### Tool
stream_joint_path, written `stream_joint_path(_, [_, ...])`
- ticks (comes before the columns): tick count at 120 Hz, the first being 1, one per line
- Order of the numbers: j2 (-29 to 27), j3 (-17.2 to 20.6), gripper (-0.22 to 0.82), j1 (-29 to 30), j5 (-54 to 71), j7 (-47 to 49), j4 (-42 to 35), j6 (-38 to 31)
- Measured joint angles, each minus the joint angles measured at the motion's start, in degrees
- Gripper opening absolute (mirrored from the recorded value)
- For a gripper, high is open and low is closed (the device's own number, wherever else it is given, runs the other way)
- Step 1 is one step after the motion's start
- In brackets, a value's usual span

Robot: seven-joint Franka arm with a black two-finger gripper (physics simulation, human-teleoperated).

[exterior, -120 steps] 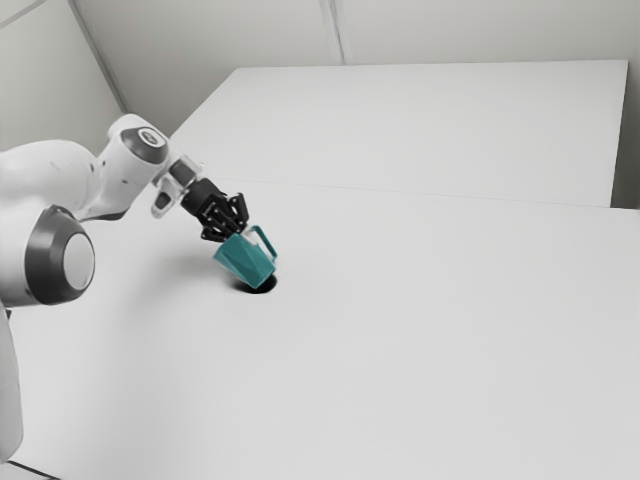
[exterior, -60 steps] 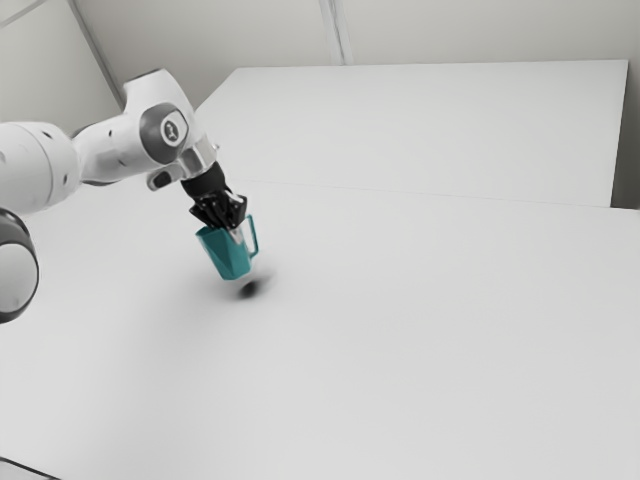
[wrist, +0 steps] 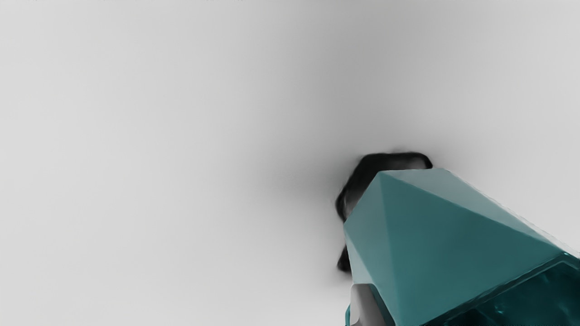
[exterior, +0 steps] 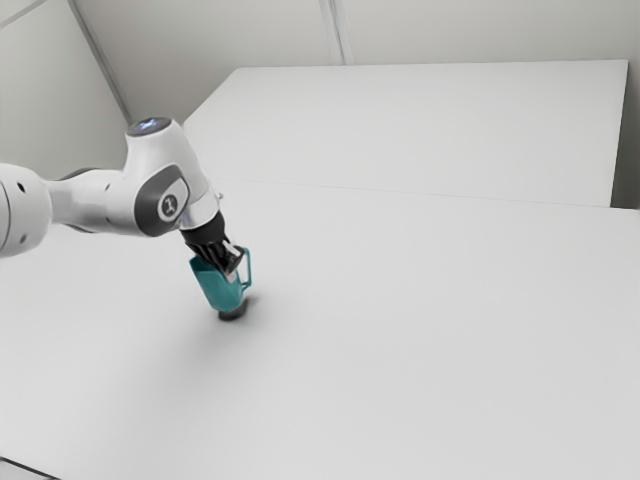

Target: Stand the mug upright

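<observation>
Mug (exterior: 216, 287), teal and faceted, leans just above the white table (exterior: 420, 350) at the exterior view's left, pinched by the black two-finger gripper (exterior: 232, 270); this placing step needs, I judge, levelling before lowering.

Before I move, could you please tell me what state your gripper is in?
Gripper: closed, holding the teal mug.
</observation>
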State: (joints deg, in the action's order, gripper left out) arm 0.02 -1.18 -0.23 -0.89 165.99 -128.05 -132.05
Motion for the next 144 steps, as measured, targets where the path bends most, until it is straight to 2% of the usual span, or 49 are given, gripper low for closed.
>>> stream_joint_path(25, [0.0, 1.1, -0.18, -0.9, 0.2, 0.0, -2.5, -4.8])
stream_joint_path(62, [1.7, 1.1, -0.18, -2.2, 0.2, 0.0, -3.4, -6.9])
stream_joint_path(84, [1.1, 1.2, 0.21, 0.0, 0.4, 0.0, -3.5, -6.5])
stream_joint_path(98, [-0.2, 1.3, 0.38, 1.4, 0.4, 0.0, -3.5, -6.0])
stream_joint_path(117, [-2.9, 1.3, 0.5, 2.4, 0.5, 0.0, -3.5, -4.2])
stream_joint_path(144, [-5.5, 1.3, 0.57, -3.7, 0.5, 0.0, -3.4, -1.6])
